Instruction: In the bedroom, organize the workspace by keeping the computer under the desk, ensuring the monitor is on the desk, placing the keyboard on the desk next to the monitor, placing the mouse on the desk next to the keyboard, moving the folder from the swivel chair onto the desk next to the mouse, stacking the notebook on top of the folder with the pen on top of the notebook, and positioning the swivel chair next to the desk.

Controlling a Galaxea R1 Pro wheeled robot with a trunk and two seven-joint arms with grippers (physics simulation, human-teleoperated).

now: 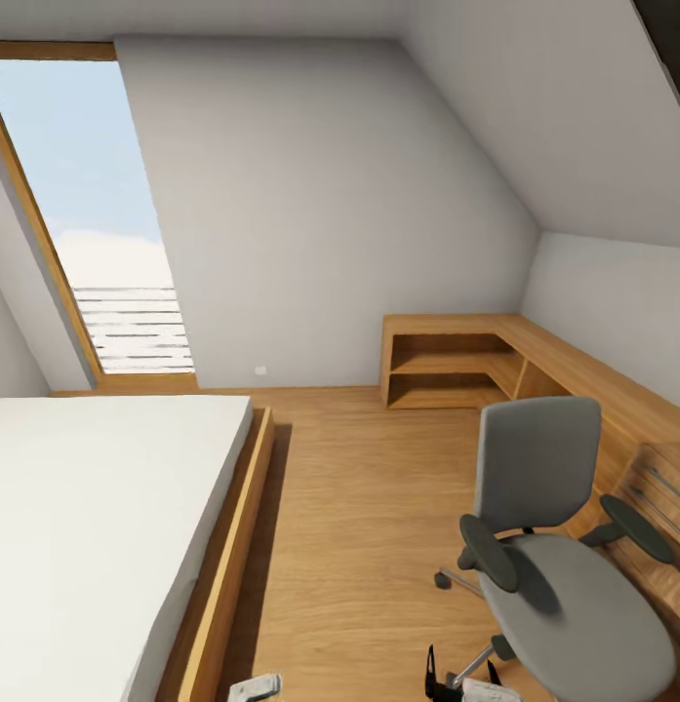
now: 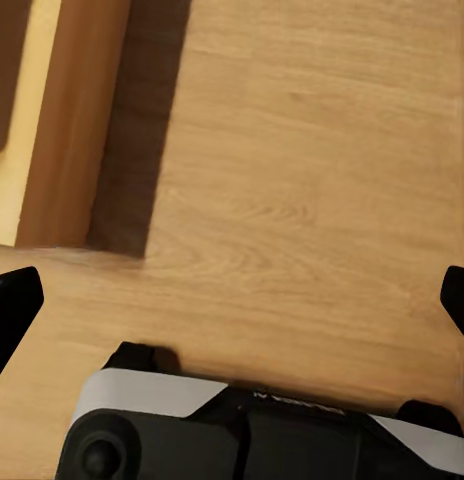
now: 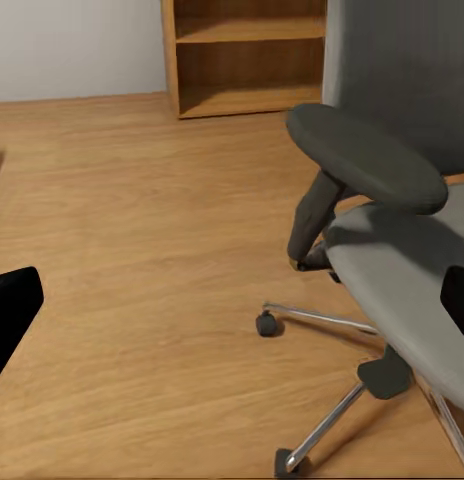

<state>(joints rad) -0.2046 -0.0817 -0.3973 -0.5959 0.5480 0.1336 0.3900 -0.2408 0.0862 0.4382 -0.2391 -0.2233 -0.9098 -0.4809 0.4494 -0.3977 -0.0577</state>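
Facing into the attic bedroom, we have the swivel chair (image 1: pixel 564 556) at the right of the head view, standing on the wooden floor (image 1: pixel 369 507) just beside the long wooden tabletop (image 1: pixel 583 366) that runs along the right wall to an open corner shelf unit (image 1: pixel 447 366). On our left lies the bed (image 1: pixel 96 517) with its wooden frame, under the slanted window (image 1: pixel 105 224).

From these views the chair's grey seat looks bare; we cannot make out a folder on it, nor the monitor, keyboard, mouse, notebook or pen anywhere.

Our left hand (image 2: pixel 232 300) points down at bare floor beside the bed frame, its dark fingertips (image 2: pixel 14 300) wide apart at the picture's edges and nothing between them. Our right hand (image 3: pixel 232 305) is likewise spread and empty, looking toward the chair's near armrest (image 3: pixel 367 155) and chromed star base (image 3: pixel 332 400).

We judge the chair to be the thing to handle here. It should be fairly heavy but roll easily on its casters, and it will spin about its column if pushed off centre. The padded seat and back are soft and would give; the armrest post or the stiff edge of the backrest looks a better place to hold or push, low and near the middle.
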